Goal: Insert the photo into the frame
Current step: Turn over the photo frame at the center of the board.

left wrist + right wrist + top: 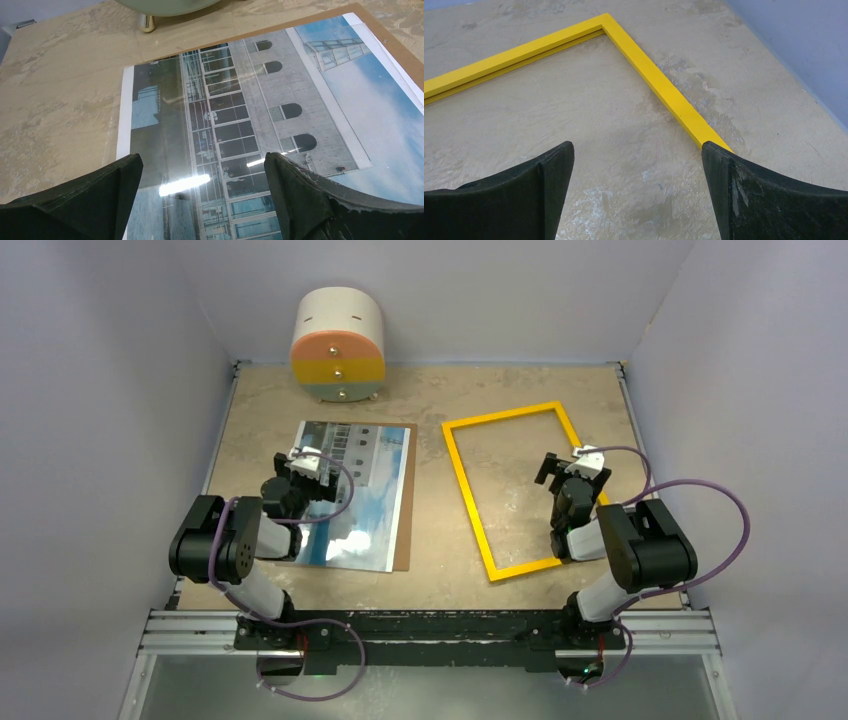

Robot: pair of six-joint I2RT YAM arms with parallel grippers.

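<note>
Hovering wide open and empty, the left claw [200,172] has the photo [280,100] right beneath it, probably for a pickup, while the right claw [636,160], equally open and empty, sits over the frame [664,95] side, guessing to steady it.

I find nothing I can read in any of my three views. The photo [260,115] below my left wrist camera shows a building's windows, but no lettering that I can make out. The yellow frame [664,90] bears no legible word, number or brand.
</note>
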